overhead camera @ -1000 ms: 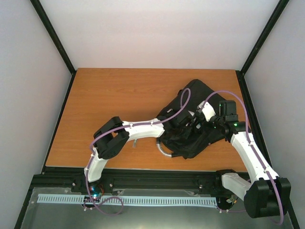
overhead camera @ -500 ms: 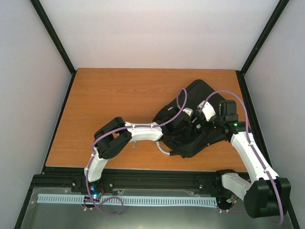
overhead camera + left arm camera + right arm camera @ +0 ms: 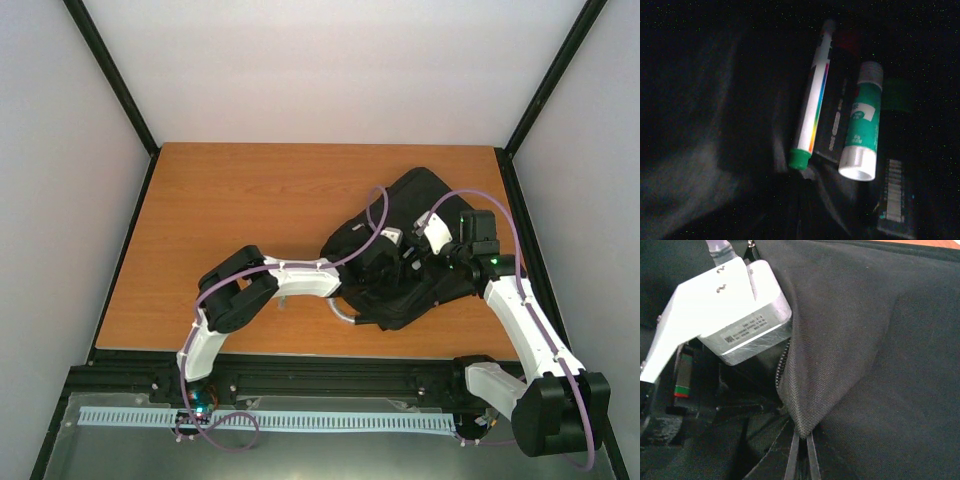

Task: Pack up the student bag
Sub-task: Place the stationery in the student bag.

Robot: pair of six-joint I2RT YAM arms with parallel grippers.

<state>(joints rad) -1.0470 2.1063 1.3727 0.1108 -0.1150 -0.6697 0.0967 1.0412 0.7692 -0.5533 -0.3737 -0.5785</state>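
The student bag [image 3: 420, 195] is a black backpack lying on the right half of the table. My left gripper [image 3: 801, 205] is deep inside its opening, fingers together with nothing seen between them. Just ahead of it in the dark pocket lie a white marker with a green cap [image 3: 812, 100], a black marker with a red cap [image 3: 837, 115], a green glue stick [image 3: 862, 127] and another black marker [image 3: 895, 165]. My right gripper [image 3: 802, 445] is shut on the bag's zipper-edge flap [image 3: 840, 355] and holds it up. In the top view the right gripper [image 3: 418, 256] sits over the bag's middle.
The bag's curved grey handle [image 3: 343, 315] pokes out toward the near table edge. The left wrist's white housing [image 3: 735, 310] fills the opening right beside the lifted flap. Bare wooden table [image 3: 230, 210] lies to the left of the bag, and black frame posts stand at the corners.
My left arm has shifted a little inside the bag, and the bag's near-left part moved slightly with it. The right gripper keeps its hold on the flap.
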